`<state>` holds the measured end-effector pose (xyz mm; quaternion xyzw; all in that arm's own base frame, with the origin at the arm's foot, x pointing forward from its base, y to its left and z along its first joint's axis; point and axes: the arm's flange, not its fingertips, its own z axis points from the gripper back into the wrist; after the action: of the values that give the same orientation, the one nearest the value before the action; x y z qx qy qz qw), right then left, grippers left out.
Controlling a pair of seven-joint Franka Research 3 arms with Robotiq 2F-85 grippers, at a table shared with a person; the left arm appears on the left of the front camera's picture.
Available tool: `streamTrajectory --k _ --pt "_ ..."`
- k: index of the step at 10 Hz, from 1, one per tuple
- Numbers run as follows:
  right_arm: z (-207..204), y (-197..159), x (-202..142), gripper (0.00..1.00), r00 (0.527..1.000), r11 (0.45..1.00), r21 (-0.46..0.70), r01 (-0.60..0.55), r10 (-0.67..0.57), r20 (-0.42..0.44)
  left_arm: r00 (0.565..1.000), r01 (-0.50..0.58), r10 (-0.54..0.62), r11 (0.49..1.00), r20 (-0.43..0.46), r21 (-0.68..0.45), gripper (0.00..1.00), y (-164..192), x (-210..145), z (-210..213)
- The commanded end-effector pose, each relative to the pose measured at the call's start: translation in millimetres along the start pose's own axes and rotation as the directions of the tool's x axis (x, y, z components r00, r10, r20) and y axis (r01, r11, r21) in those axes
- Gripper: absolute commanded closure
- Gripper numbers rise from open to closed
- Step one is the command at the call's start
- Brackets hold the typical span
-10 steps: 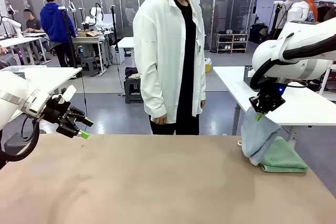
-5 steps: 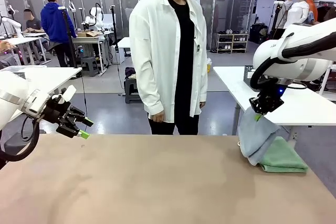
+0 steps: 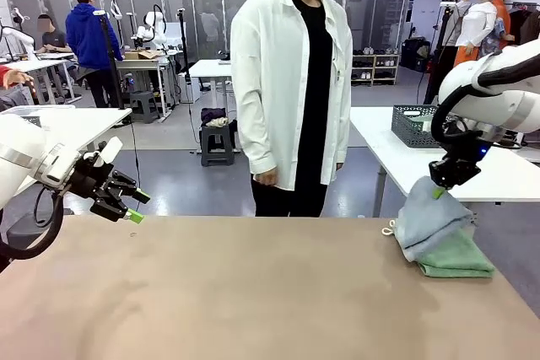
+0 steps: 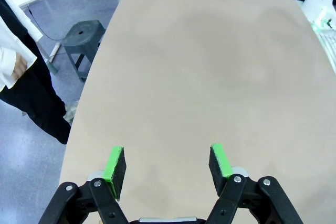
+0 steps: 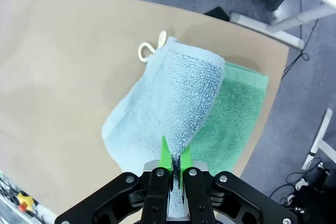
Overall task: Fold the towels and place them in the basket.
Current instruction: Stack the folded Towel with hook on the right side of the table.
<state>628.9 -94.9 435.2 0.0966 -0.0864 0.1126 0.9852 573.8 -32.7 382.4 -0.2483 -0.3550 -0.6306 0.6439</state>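
My right gripper [image 3: 439, 192] is shut on a pinched-up fold of the grey-blue towel [image 3: 426, 221], lifting it at the table's right side. Its lower part drapes over the mint green towel [image 3: 460, 259], which lies flat on the table. The right wrist view has the closed fingers [image 5: 172, 163] gripping the grey-blue towel [image 5: 173, 103], the green towel [image 5: 239, 114] beneath and beside it. My left gripper [image 3: 128, 206] hangs open and holds nothing above the table's far left edge; its pads [image 4: 114, 169] stand wide apart. The dark grey mesh basket [image 3: 413, 126] sits on a white table behind.
A person in a white shirt [image 3: 291, 82] stands at the far side of the brown table [image 3: 253, 292], hands down. A white hanging loop [image 5: 149, 51] sticks out from the grey-blue towel's corner. A stool [image 4: 84, 35] stands on the floor beyond the table.
My right gripper has moved right and a little lower with the grey-blue towel, which now drapes further over the green one. The person has stepped to the right. The left arm has stayed still.
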Motion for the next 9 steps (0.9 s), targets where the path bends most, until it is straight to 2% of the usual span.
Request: streamTrajectory --k 1,2,3,4,5,6,7,8,9 --pt "-7 -28 7 0.93 0.998 0.996 0.056 -0.063 0.064 -0.017 1.0 0.0 0.0 1.0 -0.012 0.0 0.19 0 2 1" --pt "-13 -43 6 0.93 0.995 0.993 0.068 -0.095 0.097 -0.022 1.0 0.0 0.0 1.0 -0.012 0.0 0.19 0 2 1" --pt "-16 -49 4 0.73 0.995 0.994 0.056 -0.099 0.1 -0.021 1.0 0.0 0.0 1.0 -0.012 0.0 0.19 0 2 1" --pt "-16 -52 3 0.73 0.994 0.993 0.049 -0.106 0.108 -0.021 1.0 0.0 0.0 1.0 -0.012 0.0 0.19 0 2 1" --pt "-15 -54 1 0.54 0.992 0.991 0.048 -0.122 0.123 -0.023 1.0 0.0 0.0 1.0 -0.012 0.0 0.19 0 2 1" --pt "-13 -57 1 0.72 0.991 0.991 0.052 -0.127 0.129 -0.031 1.0 0.0 0.0 1.0 -0.012 0.0 0.19 0 2 1" --pt "-12 -59 1 0.34 0.99 0.99 0.048 -0.131 0.133 -0.037 1.0 0.0 0.0 1.0 -0.012 0.0 0.19 0 2 1" --pt "-11 -59 -1 0.52 0.991 0.991 0.044 -0.124 0.126 -0.039 1.0 0.0 0.0 1.0 -0.012 0.0 0.19 0 2 1" --pt "-6 -59 -3 0.14 0.993 0.993 0.033 -0.114 0.115 -0.033 1.0 0.0 0.0 1.0 -0.012 0.0 0.19 0 2 1"
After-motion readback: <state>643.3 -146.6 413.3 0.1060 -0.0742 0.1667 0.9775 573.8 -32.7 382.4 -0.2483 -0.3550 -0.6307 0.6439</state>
